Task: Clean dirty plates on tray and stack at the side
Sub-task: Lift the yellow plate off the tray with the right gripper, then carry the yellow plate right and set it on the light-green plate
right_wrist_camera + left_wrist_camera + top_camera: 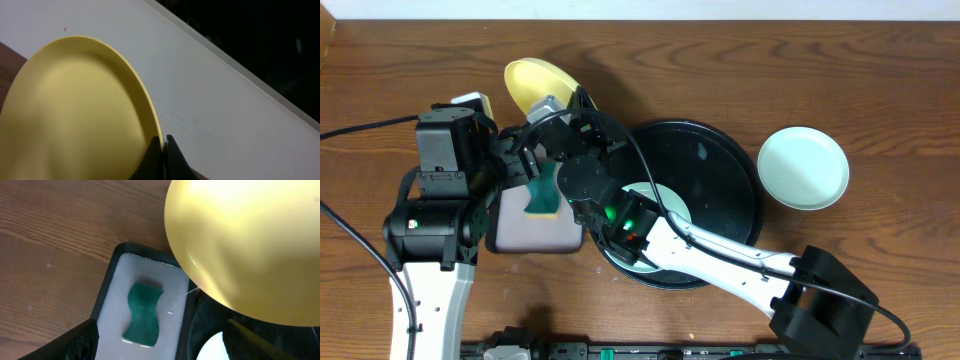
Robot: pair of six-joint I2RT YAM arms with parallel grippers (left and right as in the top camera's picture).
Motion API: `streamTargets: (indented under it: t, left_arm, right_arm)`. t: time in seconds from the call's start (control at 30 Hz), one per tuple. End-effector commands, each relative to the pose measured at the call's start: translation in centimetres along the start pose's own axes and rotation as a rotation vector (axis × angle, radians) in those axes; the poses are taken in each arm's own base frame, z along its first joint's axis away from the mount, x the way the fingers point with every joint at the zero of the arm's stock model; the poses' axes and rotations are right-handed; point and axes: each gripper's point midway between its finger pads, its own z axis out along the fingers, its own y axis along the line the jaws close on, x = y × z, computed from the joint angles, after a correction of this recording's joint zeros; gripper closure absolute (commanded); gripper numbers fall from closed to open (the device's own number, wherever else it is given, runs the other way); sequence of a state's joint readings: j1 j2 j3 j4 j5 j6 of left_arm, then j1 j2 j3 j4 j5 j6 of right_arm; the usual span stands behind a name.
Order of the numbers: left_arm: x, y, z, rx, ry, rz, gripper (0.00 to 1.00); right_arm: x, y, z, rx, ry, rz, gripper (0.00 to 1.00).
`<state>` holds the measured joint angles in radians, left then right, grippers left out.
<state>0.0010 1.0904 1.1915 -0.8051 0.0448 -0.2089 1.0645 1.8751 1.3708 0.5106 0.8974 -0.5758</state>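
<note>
From above, the right arm [720,255] reaches across the round black tray [725,150] to the far left. There the yellow plate [535,82] is held up on edge, just beyond the small rectangular tray [520,236] with its green sponge [542,195]. One mint plate [670,200] lies on the black tray, half hidden under that arm. A second mint plate [803,167] sits on the table [880,80] just right of the black tray and looks clean. The left wrist camera looks past the yellow plate's underside at the sponge lying loose in the rectangular tray. The left gripper [162,325] has its fingers spread wide with nothing between them. On the right wrist camera, the right gripper [163,150] is pressed together on the yellow plate's rim. I'd say one plate is finished and set aside, the yellow one awaits scrubbing, and the one on the black tray hasn't been started.
</note>
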Motion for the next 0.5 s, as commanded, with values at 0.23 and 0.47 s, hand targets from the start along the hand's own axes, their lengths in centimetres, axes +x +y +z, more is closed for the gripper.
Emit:
streamTargets:
  t: [0.23, 0.47]
  left_arm:
    - [-0.8, 0.2, -0.4, -0.016, -0.023, 0.0, 0.2]
    - [-0.8, 0.2, -0.4, -0.016, -0.023, 0.0, 0.2]
  right_arm:
    - [0.2, -1.1, 0.5, 0.038, 0.019, 0.154, 0.99]
    - [1.1, 0.7, 0.5, -0.045, 0.043, 0.082, 0.99]
